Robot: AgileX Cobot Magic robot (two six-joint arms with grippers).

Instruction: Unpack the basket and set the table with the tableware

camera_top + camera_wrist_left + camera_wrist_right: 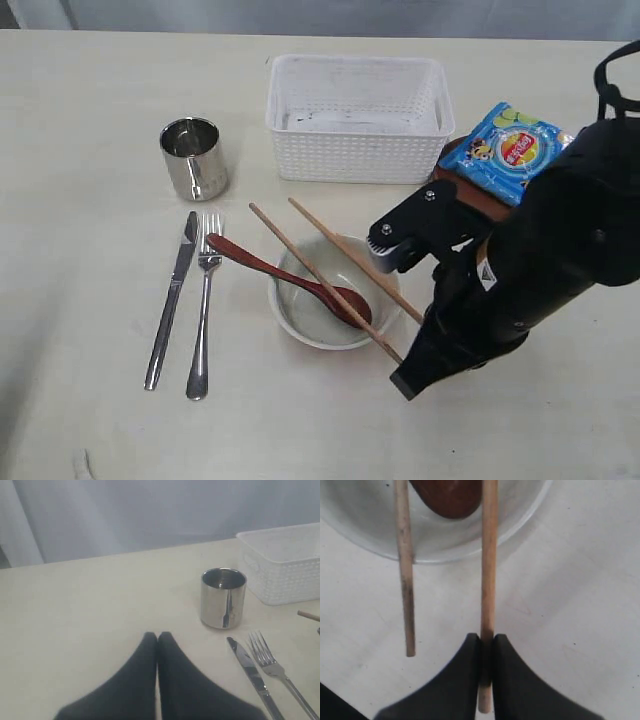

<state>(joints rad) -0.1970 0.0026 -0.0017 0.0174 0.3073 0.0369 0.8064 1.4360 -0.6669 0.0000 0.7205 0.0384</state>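
Note:
An off-white bowl [320, 305] sits on the table [90, 300] with a reddish-brown spoon [285, 272] in it and two wooden chopsticks [320, 272] laid across it. My right gripper [487, 641] is shut on the near end of one chopstick [489, 570]; the other chopstick [406, 575] lies free beside it. In the exterior view the right arm [520, 280] covers its fingertips. The steel knife [172, 300], fork [204, 310] and cup [194, 158] lie to the left. The white basket [358, 118] is empty. My left gripper [158, 636] is shut, holding nothing, well away from the cup [223, 598].
A blue chips bag [510, 150] rests on a brown plate [466, 190] right of the basket, just behind the right arm. The knife [252, 675] and fork [277, 670] lie ahead and to the right of the left gripper. The basket [285, 565] stands past the cup.

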